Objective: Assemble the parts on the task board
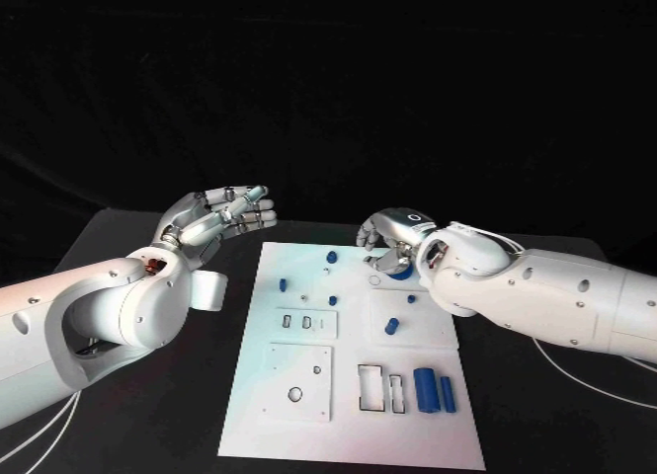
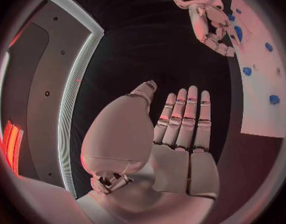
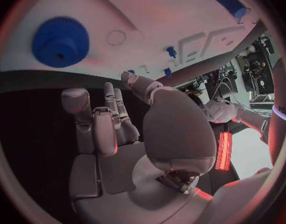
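Note:
The white task board (image 1: 272, 434) lies in the middle of the black table. A blue gear (image 1: 401, 275) sits near its far right corner, and the right wrist view shows the gear (image 3: 60, 41) flat on the board (image 3: 155, 20). My right hand (image 1: 392, 240) hovers just over that corner, its fingers (image 3: 102, 117) apart and holding nothing. Left of the board's far end, my left hand (image 1: 223, 217) is raised with its fingers (image 2: 183, 119) straight and nothing in it. Two blue cylinders (image 1: 435, 391) lie at the board's near right.
Small blue pegs (image 1: 333, 256) (image 1: 283, 284) (image 1: 333, 297) stand on the board's far half, and a short blue piece (image 1: 391, 324) lies at mid right. Rectangular slots (image 1: 372, 388) and a round hole (image 1: 295, 394) open in the near half. Black tabletop (image 1: 172, 415) flanks the board.

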You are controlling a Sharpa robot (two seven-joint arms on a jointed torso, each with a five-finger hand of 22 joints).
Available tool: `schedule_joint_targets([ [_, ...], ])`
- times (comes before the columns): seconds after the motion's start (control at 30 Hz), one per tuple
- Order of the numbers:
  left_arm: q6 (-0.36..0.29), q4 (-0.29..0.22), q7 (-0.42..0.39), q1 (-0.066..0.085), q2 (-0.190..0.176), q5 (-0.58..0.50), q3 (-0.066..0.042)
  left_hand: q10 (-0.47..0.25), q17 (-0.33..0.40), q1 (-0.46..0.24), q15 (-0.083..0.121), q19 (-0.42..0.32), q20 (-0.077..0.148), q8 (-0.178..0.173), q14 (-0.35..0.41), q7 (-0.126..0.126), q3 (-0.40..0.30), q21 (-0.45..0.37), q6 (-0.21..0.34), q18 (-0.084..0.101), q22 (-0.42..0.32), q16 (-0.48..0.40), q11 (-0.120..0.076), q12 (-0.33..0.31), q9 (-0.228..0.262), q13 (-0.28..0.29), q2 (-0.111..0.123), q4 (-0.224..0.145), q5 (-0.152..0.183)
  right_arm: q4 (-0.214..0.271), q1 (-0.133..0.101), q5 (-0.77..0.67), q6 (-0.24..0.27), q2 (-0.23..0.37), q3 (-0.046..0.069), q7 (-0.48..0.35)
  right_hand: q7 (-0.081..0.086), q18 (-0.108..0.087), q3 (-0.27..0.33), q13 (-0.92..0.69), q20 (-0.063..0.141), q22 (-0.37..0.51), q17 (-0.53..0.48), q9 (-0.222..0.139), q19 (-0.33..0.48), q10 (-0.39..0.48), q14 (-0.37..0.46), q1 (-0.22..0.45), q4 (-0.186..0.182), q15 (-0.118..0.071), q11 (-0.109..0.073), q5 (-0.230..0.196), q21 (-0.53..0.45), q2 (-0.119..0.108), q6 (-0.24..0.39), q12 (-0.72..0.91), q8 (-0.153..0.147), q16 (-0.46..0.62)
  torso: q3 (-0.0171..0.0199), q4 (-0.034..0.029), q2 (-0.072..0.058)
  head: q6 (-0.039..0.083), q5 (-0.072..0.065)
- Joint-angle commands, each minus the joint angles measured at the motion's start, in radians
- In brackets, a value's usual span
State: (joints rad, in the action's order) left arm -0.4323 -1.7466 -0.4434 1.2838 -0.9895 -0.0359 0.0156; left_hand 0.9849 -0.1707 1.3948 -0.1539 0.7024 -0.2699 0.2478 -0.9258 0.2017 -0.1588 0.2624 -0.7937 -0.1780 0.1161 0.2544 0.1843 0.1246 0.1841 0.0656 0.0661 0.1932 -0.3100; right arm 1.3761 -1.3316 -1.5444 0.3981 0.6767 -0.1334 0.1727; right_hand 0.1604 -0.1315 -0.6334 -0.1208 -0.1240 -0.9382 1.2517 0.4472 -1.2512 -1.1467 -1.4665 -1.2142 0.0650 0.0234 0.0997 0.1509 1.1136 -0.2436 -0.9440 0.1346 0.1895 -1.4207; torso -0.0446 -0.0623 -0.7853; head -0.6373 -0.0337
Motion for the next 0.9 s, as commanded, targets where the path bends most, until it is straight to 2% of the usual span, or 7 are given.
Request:
schedule_joint_targets([
  [0.03, 0.021, 0.001, -0.003, 0.002, 0.001, -0.004, -0.001, 0.003, -0.001, 0.006, -0.003, 0.006, -0.001, -0.001, -0.001, 0.027, -0.001, 0.004, 0.009, -0.005, -0.001, -0.002, 0.006, -0.002, -0.002, -0.001, -0.001, 0.004, 0.006, 0.041, -0.01, 0.114, 0.01, 0.057, 0.004, 0.031, -0.014, 0.004, 0.043, -0.03, 0.017, -0.043, 0.032, 0.0, -0.026, -0.102, -0.049, 0.069, -0.043, -0.026, -0.027, 0.046, 0.03, -0.037, -0.008, 0.042, 0.004, -0.022, 0.001, 0.0068, 0.005, -0.002, -0.002],
  [0.13, 0.023, 0.003, -0.003, 0.002, 0.001, -0.005, -0.001, 0.003, -0.001, 0.006, -0.003, 0.006, -0.001, -0.001, -0.001, 0.027, -0.001, 0.004, 0.009, -0.005, -0.001, -0.002, 0.006, -0.002, -0.002, -0.001, -0.001, 0.004, 0.006, 0.067, -0.017, 0.181, -0.027, 0.109, 0.006, 0.039, -0.033, 0.008, 0.158, -0.091, 0.039, -0.058, 0.046, 0.003, -0.035, -0.192, -0.052, 0.064, -0.035, -0.05, -0.05, 0.092, 0.038, -0.046, 0.017, 0.109, -0.006, -0.031, 0.0019, 0.0087, 0.006, 0.0, -0.004],
  [0.17, 0.023, 0.004, -0.003, 0.001, 0.001, -0.005, -0.001, 0.003, -0.001, 0.006, -0.003, 0.006, -0.001, -0.001, -0.001, 0.027, -0.001, 0.004, 0.009, -0.005, -0.001, -0.002, 0.006, -0.002, -0.002, -0.001, -0.001, 0.004, 0.006, 0.072, -0.018, 0.196, -0.04, 0.121, 0.006, 0.042, -0.039, 0.01, 0.236, -0.157, 0.047, -0.062, 0.047, 0.013, -0.037, -0.195, -0.052, 0.033, -0.036, -0.06, -0.059, 0.107, 0.036, -0.027, 0.026, 0.172, -0.005, -0.033, 0.0028, 0.0095, 0.006, 0.0, -0.004],
  [0.2, 0.023, 0.004, -0.003, 0.001, 0.001, -0.005, -0.001, 0.003, -0.001, 0.006, -0.003, 0.006, -0.001, -0.001, -0.001, 0.027, -0.001, 0.004, 0.009, -0.005, -0.001, -0.002, 0.006, -0.002, -0.002, -0.001, -0.001, 0.004, 0.006, 0.074, -0.019, 0.207, -0.05, 0.129, 0.007, 0.044, -0.041, 0.008, 0.251, -0.173, 0.05, -0.062, 0.048, 0.016, -0.038, -0.194, -0.052, 0.028, -0.038, -0.057, -0.06, 0.108, 0.035, -0.027, 0.028, 0.187, -0.005, -0.034, 0.0031, 0.0097, 0.006, 0.0, -0.005],
  [0.3, 0.024, 0.006, -0.003, 0.001, 0.002, -0.005, -0.001, 0.003, -0.001, 0.006, -0.003, 0.006, -0.001, -0.001, -0.001, 0.027, -0.001, 0.004, 0.009, -0.005, -0.001, -0.002, 0.006, -0.002, -0.002, -0.001, -0.001, 0.004, 0.006, 0.069, -0.021, 0.237, -0.078, 0.146, 0.007, 0.049, -0.05, 0.021, 0.411, -0.49, 0.049, -0.108, 0.107, 0.067, -0.063, -0.048, -0.064, -0.049, -0.105, -0.073, -0.062, 0.141, 0.056, 0.024, 0.046, 0.498, 0.008, -0.067, 0.0053, 0.0117, 0.006, 0.0, -0.006],
  [0.5, 0.027, 0.009, -0.002, 0.001, 0.004, -0.005, -0.001, 0.003, -0.002, 0.006, -0.003, 0.006, -0.001, -0.001, 0.0, 0.027, -0.001, 0.003, 0.01, -0.005, -0.001, -0.003, 0.006, -0.004, -0.002, -0.001, -0.001, 0.005, 0.008, 0.044, -0.022, 0.255, -0.112, 0.15, 0.007, 0.057, -0.042, 0.024, 0.459, -0.788, 0.052, -0.156, 0.181, 0.091, -0.084, -0.097, -0.078, -0.088, -0.174, -0.058, -0.065, 0.153, 0.081, 0.02, 0.059, 0.805, 0.005, -0.1, 0.006, 0.0096, 0.004, 0.0, -0.012],
  [0.9, 0.028, 0.013, -0.001, 0.001, 0.004, -0.005, -0.001, 0.003, -0.002, 0.006, -0.004, 0.006, -0.001, -0.001, 0.0, 0.027, -0.002, 0.003, 0.01, -0.005, -0.002, -0.003, 0.006, -0.004, -0.002, -0.001, -0.001, 0.006, 0.009, 0.0, -0.009, 0.245, -0.138, 0.113, 0.006, 0.06, -0.035, 0.028, 0.5, -0.877, 0.046, -0.183, 0.214, 0.092, -0.093, -0.107, -0.083, -0.126, -0.228, -0.052, -0.058, 0.149, 0.095, 0.025, 0.081, 0.895, -0.008, -0.114, 0.0027, 0.0078, 0.004, -0.008, -0.01],
])
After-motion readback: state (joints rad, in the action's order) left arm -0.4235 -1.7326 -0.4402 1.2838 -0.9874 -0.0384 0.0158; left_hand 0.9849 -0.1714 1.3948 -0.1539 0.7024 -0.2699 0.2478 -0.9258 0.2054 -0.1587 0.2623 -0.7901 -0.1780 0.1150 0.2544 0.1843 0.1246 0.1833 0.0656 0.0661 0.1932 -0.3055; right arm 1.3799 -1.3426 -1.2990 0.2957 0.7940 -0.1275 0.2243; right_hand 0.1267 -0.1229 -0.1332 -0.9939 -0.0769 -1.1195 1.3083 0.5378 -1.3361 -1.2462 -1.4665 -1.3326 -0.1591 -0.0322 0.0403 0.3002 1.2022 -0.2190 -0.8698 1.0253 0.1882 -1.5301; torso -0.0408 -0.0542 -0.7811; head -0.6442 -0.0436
